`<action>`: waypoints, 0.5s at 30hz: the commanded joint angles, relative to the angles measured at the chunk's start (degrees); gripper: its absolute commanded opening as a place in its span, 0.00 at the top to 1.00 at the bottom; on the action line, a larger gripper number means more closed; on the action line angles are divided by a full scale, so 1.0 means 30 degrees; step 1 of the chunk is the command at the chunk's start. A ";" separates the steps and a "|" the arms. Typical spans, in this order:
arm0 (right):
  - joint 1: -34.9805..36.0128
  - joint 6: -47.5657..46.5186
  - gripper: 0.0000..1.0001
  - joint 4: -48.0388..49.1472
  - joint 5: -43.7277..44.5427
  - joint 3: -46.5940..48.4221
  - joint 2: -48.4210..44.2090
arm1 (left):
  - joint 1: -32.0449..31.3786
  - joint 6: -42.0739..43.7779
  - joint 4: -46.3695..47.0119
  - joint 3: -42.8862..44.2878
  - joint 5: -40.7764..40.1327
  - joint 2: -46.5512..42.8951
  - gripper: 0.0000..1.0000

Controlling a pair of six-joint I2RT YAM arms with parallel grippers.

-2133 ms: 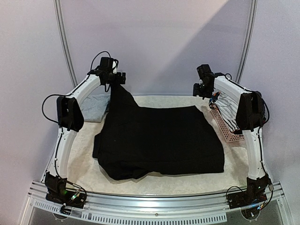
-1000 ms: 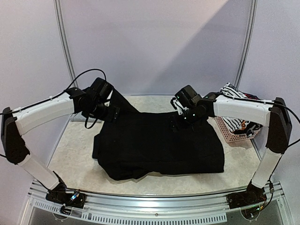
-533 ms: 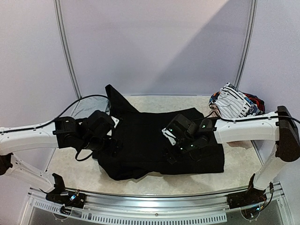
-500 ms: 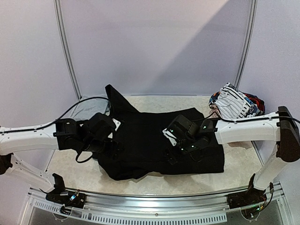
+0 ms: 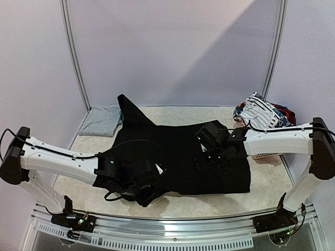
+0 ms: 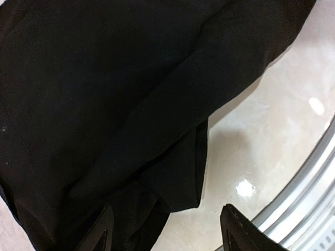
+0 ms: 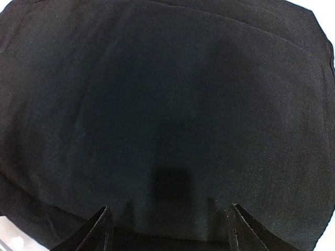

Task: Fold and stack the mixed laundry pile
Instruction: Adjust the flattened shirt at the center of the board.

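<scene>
Left wrist view: the left pincer (image 6: 165, 238) has its fingers apart with nothing between them. It is poised over the near hem of the large black shirt (image 6: 115, 104), where a folded edge meets the bare counter (image 6: 261, 136) at the lower right of the frame. Right wrist view: the right pincer (image 7: 167, 230) is likewise spread and empty, and black cloth fills the frame. In the top external view the shirt lies across the middle of the counter, roughly squared, with a tail pointing toward the upper left and a rumpled lower-left corner. A light grey piece (image 5: 102, 120) lies flat in the upper left, seemingly folded. A white black-striped piece (image 5: 259, 112) and coloured bits sit heaped at the right edge. The job looks early: one garment is perhaps done, the shirt is mid-fold, the heap is untouched, and nothing is stacked yet.
</scene>
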 commanded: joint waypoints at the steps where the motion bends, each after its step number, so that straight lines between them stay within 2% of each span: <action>1: -0.0324 0.0732 0.25 0.0636 0.0094 -0.0403 -0.0403 | -0.0371 -0.0492 0.0376 0.0544 -0.0046 0.1215 0.29; 10: -0.2102 0.1007 0.26 0.2168 -0.1918 0.0277 0.0826 | -0.0408 -0.0062 0.1340 0.0781 -0.0441 0.3141 0.39; 13: -0.2134 0.0741 0.27 0.2194 -0.2428 0.1269 0.1889 | -0.0373 0.0062 0.1376 0.1045 -0.0934 0.3969 0.52; 15: -0.2221 0.0605 0.28 0.2208 -0.2768 0.1906 0.2676 | -0.0379 0.0114 0.1533 0.1172 -0.1046 0.4309 0.67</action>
